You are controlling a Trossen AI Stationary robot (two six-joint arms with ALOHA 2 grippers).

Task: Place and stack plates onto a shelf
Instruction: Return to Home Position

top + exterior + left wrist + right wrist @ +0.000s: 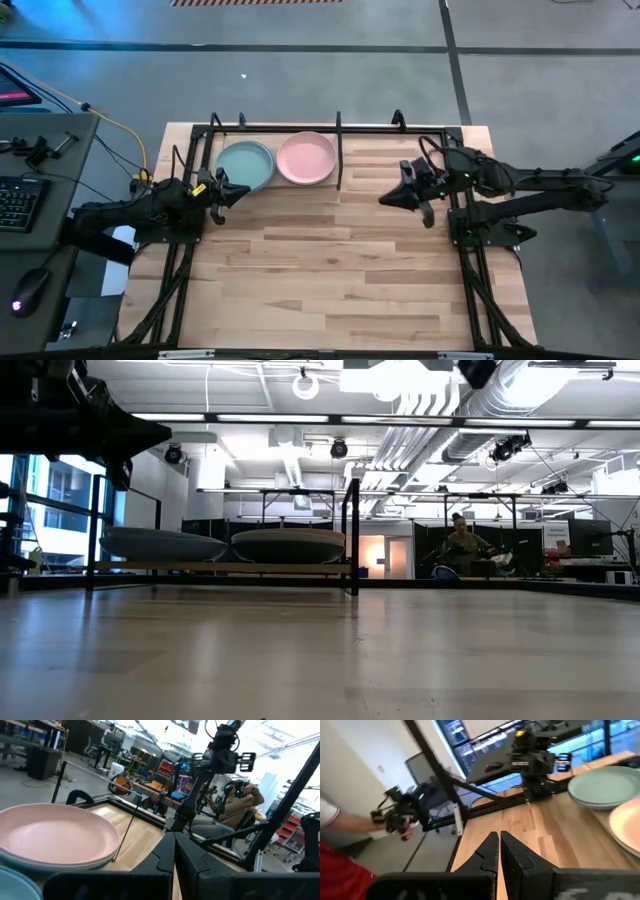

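Note:
Two stacks of plates rest on the shelf [340, 150] at the table's far side. The left stack has a pale mint plate [245, 165] on top, the right a pink plate [306, 158]. Both stacks show on the shelf board in the low view, the left one [160, 543] and the right one [288, 544]. My left gripper [238, 191] is shut and empty, just near of the mint stack. My right gripper [386, 199] is shut and empty, right of the shelf's middle post. In the left wrist view [175, 847] the pink plate [55, 832] lies ahead. In the right wrist view [499, 845] the mint plate [605, 785] shows.
The shelf's black rods and upright posts [339, 125] frame the far part of the table. The bare wood tabletop [330, 270] stretches toward the near edge. A keyboard and mouse [20, 200] lie left of the table. A person [462, 545] sits in the room beyond.

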